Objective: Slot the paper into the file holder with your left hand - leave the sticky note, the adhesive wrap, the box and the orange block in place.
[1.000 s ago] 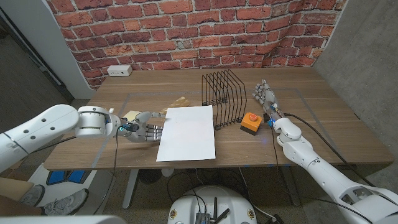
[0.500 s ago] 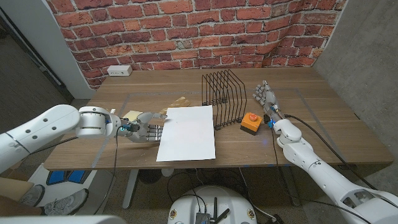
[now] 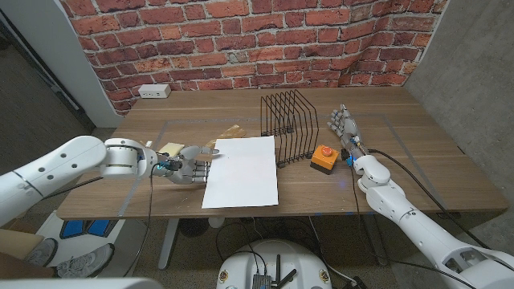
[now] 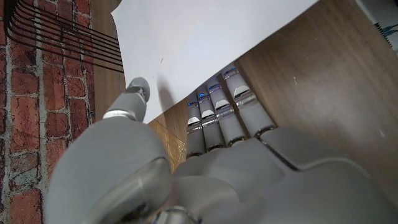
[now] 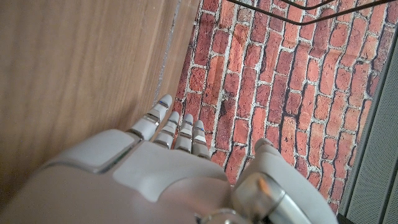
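The white sheet of paper (image 3: 241, 171) lies just left of the black wire file holder (image 3: 289, 127), its long axis running toward the table's near edge. The left hand (image 3: 186, 167) is nearer, fingers (image 4: 219, 115) slid under the sheet's left edge, thumb above, not yet pinching it. The right hand (image 3: 344, 125), right of the holder, holds nothing, fingers loosely spread.

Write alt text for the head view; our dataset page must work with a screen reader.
A robot's left hand reaches the left edge of a white paper lying on a wooden table, beside a black wire file holder. An orange block sits right of the holder, and the right hand stands open beyond it, before a brick wall.
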